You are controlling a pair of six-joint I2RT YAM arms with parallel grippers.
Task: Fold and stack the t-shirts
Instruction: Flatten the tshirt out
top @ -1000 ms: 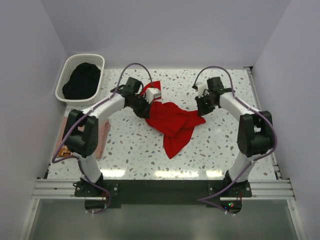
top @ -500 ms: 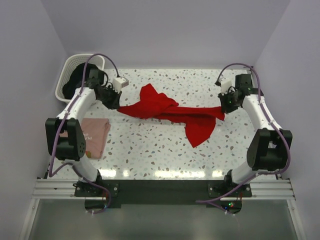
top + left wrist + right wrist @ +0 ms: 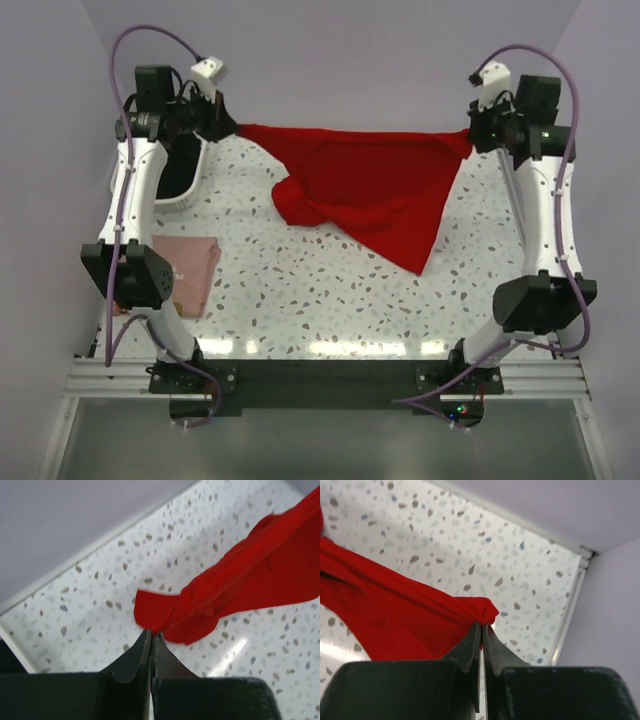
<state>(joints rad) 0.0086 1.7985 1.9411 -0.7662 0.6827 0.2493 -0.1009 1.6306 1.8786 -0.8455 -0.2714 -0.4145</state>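
The red t-shirt [image 3: 365, 185] hangs stretched between my two grippers, high over the back of the table, its lower part drooping to the tabletop. My left gripper [image 3: 232, 128] is shut on its left edge; in the left wrist view the cloth [image 3: 235, 590] leaves the shut fingertips [image 3: 151, 636]. My right gripper [image 3: 472, 135] is shut on its right edge; in the right wrist view the bunched red cloth [image 3: 400, 615] sits at the fingertips [image 3: 481, 627]. The pale pink t-shirt [image 3: 185, 268] lies folded at the table's left edge.
A white basket [image 3: 190, 170] with dark cloth stands at the back left, partly behind my left arm. The speckled tabletop [image 3: 320, 300] runs to a raised rail along the right side [image 3: 520, 215].
Both grippers have risen and moved apart toward the back corners, lifting the red t-shirt off the table and pulling it from a bunched heap into a wide hanging sheet.
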